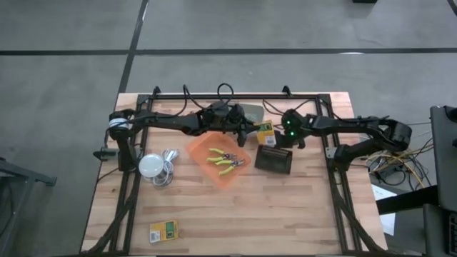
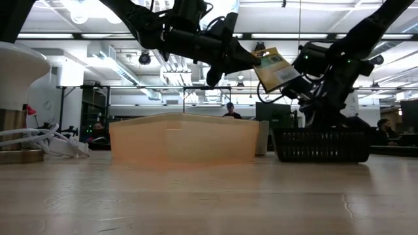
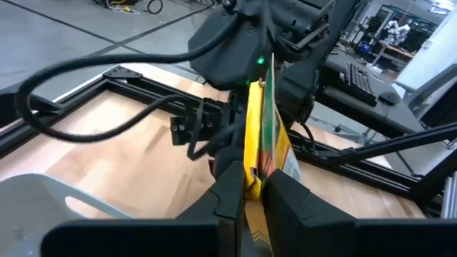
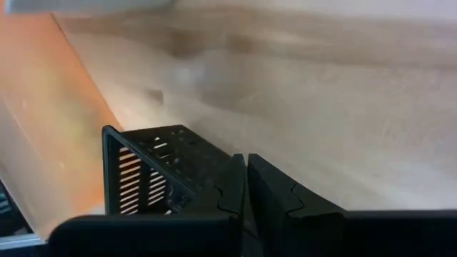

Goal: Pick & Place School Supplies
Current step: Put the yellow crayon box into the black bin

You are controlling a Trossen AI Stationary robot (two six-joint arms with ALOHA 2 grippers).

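from above, the left gripper (image 1: 251, 130) sits near the table's 12 o'clock edge, pinching a yellow-and-green box (image 1: 265, 129) that hangs just past the orange bin (image 1: 202, 148) toward 1 o'clock; the right gripper (image 1: 294, 140) is just beside it toward 3 o'clock, over the dark mesh basket (image 1: 274, 160). inside the orange bin lie 2 green-handled pliers (image 1: 227, 163). a second yellow-and-green box (image 1: 164, 230) lies alone on the wooden table (image 1: 285, 214) toward 7 o'clock, well apart from the rest, and a white round thing with a coiled cable (image 1: 151, 165) rests toward 9 o'clock. at table height, the held box (image 2: 274, 69) is tilted in the air, above the gap between the orange bin (image 2: 183, 139) and the dark mesh basket (image 2: 320, 145), with people small in the room behind. in the left wrist view, the 2 dark fingers (image 3: 228, 193) are pressed against the box's (image 3: 265, 132) narrow edge, which stands upright between them. in the right wrist view, the right gripper's (image 4: 245, 187) fingers are pressed together with nothing between them, above the basket's (image 4: 153, 171) slotted wall, the orange bin (image 4: 50, 121) beside it.
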